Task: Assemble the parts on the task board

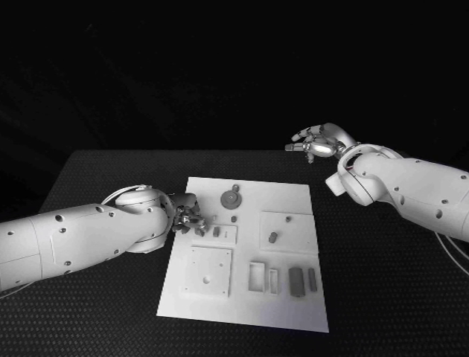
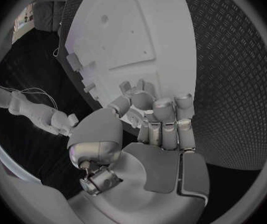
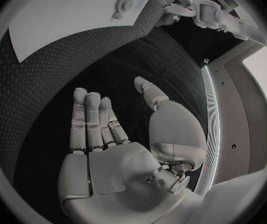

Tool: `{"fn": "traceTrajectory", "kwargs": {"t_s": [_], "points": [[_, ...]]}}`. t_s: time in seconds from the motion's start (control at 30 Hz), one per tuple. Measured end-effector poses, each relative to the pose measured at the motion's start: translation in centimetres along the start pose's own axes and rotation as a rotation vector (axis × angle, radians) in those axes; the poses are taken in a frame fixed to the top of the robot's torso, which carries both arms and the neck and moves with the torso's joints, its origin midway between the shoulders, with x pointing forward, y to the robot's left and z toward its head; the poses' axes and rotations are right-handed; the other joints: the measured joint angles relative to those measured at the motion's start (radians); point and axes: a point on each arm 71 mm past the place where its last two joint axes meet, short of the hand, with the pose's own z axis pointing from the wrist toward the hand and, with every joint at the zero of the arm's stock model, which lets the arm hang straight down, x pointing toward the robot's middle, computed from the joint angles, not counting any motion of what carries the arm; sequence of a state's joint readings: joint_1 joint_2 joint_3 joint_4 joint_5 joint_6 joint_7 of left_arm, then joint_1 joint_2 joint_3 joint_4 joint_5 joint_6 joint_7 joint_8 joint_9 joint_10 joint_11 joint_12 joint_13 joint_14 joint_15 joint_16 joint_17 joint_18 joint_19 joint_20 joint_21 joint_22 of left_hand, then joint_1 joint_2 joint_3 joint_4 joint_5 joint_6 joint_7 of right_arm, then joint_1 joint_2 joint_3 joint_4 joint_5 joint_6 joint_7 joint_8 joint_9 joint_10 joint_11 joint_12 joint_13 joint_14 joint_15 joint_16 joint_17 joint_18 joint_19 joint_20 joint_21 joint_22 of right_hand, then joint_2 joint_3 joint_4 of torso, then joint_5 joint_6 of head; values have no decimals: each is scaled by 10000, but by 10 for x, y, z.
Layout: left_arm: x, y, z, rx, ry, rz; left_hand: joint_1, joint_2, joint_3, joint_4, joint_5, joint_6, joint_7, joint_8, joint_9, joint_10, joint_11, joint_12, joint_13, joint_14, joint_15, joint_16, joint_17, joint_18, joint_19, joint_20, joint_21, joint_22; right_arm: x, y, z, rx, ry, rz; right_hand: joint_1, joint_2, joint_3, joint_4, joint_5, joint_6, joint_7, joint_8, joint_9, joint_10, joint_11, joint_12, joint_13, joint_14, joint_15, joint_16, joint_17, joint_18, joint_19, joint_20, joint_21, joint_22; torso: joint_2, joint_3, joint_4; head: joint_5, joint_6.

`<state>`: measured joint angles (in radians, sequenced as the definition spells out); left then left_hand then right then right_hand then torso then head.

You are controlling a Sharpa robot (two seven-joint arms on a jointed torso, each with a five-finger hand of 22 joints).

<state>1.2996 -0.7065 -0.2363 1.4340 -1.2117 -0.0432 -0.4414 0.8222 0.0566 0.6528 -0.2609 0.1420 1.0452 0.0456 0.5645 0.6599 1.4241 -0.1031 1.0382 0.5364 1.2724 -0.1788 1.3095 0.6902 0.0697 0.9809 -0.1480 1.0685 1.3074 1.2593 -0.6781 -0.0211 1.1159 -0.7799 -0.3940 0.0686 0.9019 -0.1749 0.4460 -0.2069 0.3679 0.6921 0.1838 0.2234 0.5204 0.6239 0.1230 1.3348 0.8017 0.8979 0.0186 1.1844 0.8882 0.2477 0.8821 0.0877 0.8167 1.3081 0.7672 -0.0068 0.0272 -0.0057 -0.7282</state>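
The white task board (image 1: 251,305) lies in the middle of the black table. On it are a round grey part (image 1: 231,198), a short peg (image 1: 272,238), two dark bars (image 1: 295,281) near the front and a square plate (image 1: 210,271). My left hand (image 1: 188,220) hovers at the board's left edge with its fingers (image 2: 163,115) curled down next to small parts (image 2: 133,87); whether they hold one is hidden. My right hand (image 1: 318,141) hovers beyond the board's far right corner, fingers (image 3: 90,119) partly bent and close together, holding nothing.
The board (image 2: 127,30) has recessed pockets, among them a rectangular one (image 1: 256,275). Black textured tabletop (image 1: 406,297) surrounds the board on all sides. In the right wrist view the board (image 3: 65,20) and its round part (image 3: 124,4) lie far from that hand.
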Motion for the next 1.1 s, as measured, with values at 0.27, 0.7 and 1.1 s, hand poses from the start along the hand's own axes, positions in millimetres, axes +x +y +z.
{"fn": "traceTrajectory", "kwargs": {"t_s": [0.27,0.7,1.1], "points": [[1,1,-5,73,-179,-124,0,0,32,-39,254,-4,-4,134,2,-2,-47,147,-20,3,2,40,-36,0,58,-19,32,0,-1,-2,-1,27,-6,-5,0,0,0,0,0,0,0,50,-3,0,0,0,-11,0,0,0,-11,-8,0,0,0,0,-1,-3,2,4,18],[1,11,-11,29,-946,-587,-1,-1,65,-7,541,-34,-34,311,3,-90,-200,326,44,8,8,-7,-142,1,129,-52,35,7,-2,-4,-2,63,-21,-14,0,0,0,0,0,0,0,49,-8,0,0,0,-21,0,-1,0,-22,-30,0,0,0,0,-11,9,13,-34,47],[6,13,-15,247,-1691,-924,-2,-93,107,19,503,-42,-42,309,7,-92,-200,374,48,-5,-6,-7,-162,1,184,-69,34,6,-4,-5,-3,80,-40,-21,-40,40,0,0,0,0,0,49,-18,0,0,42,-32,0,-1,38,-28,68,0,0,1,2,-9,6,13,10,31]]}}
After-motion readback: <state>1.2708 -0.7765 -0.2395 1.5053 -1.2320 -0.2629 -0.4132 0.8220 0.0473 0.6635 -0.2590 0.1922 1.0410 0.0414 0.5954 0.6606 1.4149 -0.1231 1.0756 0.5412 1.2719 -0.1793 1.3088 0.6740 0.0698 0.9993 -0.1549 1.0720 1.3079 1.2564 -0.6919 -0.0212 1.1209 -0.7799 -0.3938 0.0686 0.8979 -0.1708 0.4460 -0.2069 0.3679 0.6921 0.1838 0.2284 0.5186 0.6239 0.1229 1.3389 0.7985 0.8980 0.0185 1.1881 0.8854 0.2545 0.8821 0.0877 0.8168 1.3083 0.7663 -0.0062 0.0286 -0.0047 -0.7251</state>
